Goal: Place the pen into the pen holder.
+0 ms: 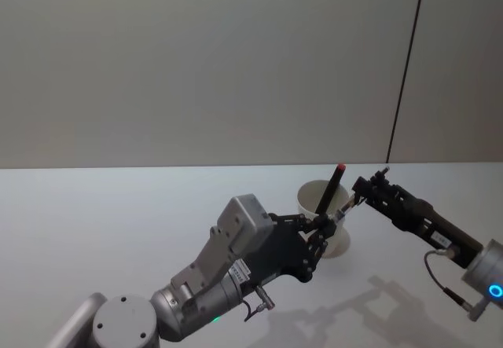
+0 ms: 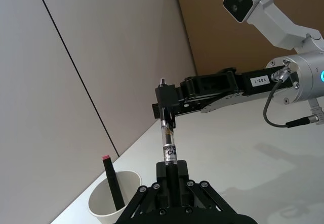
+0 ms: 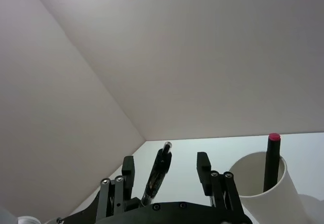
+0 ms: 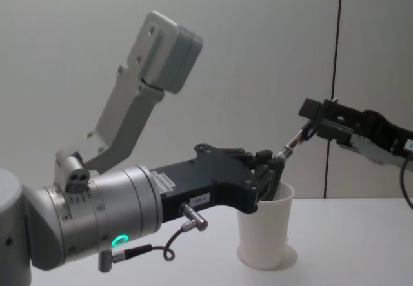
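Left gripper (image 2: 169,169) closed on the lower barrel of a pen (image 2: 167,135). Black fingers (image 2: 178,173) pinch it just below a printed label. The pen is slim, with a clear barrel, a dark inner core and a metal tip.

Right gripper (image 1: 363,189) sits at the pen's other end. In the right wrist view its fingers (image 3: 203,167) stand parted on either side of the pen (image 3: 157,176), gaps visible on both sides; whether they touch it, cannot tell. The pen spans between the two grippers, tilted, just above and to the right of the pen holder (image 1: 325,224).

The holder is a plain white paper cup, tapered, with a rolled rim, upright on the matte white table (image 1: 102,230). Inside it a second pen (image 1: 330,189), black with a red cap, leans on the cup wall.

Left gripper body is black, jointed and angular; the forearm is grey metal.
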